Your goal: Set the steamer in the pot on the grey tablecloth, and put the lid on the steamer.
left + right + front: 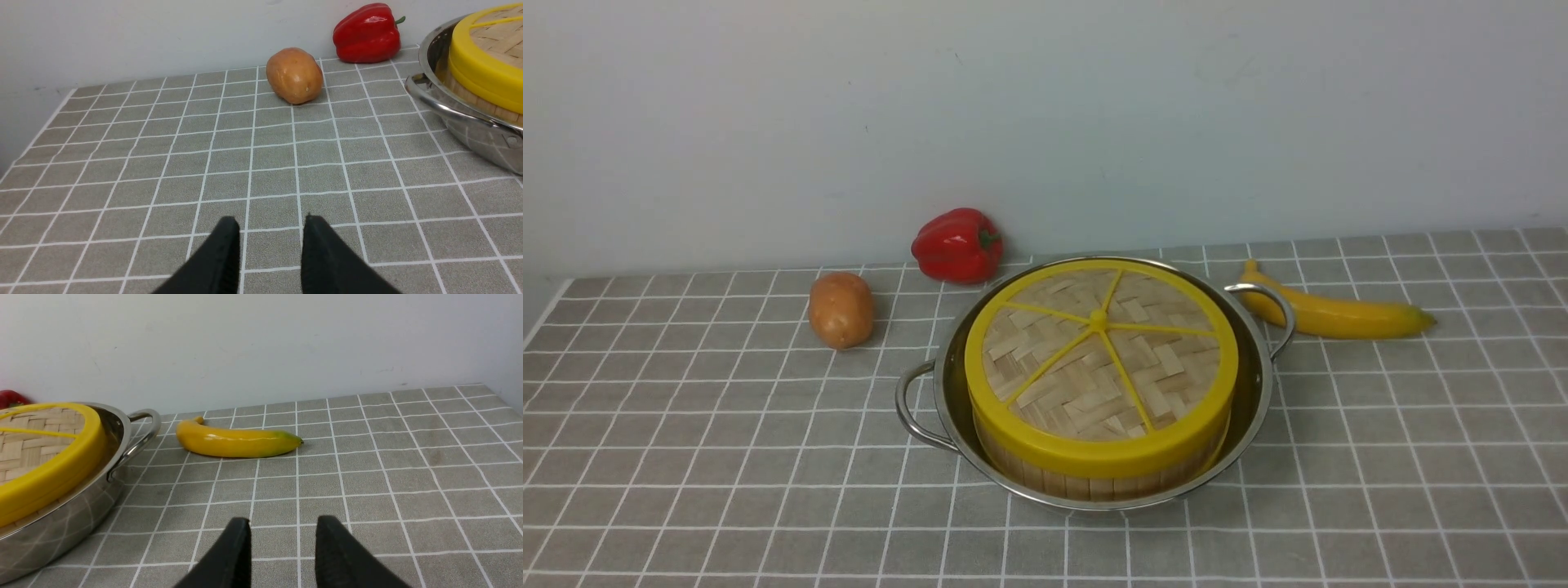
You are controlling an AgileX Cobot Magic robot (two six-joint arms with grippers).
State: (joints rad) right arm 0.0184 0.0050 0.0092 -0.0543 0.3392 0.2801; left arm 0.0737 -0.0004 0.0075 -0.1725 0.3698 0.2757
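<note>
The shiny pot [1254,392] stands on the grey tablecloth [686,457] with the bamboo steamer [1094,482] inside it. The woven lid [1101,359] with its yellow rim and spokes rests on top of the steamer. Neither arm shows in the front view. In the left wrist view my left gripper [269,222] hangs open over bare cloth, with the pot [461,126] and lid [482,77] off to one side. In the right wrist view my right gripper [282,522] is open and holds nothing, with the pot [61,526] and lid [49,473] apart from it.
A red bell pepper [957,245] lies by the back wall and a potato [840,309] sits left of the pot. A banana [1331,314] lies right of the pot, close to its handle [1270,306]. The wall closes the far edge.
</note>
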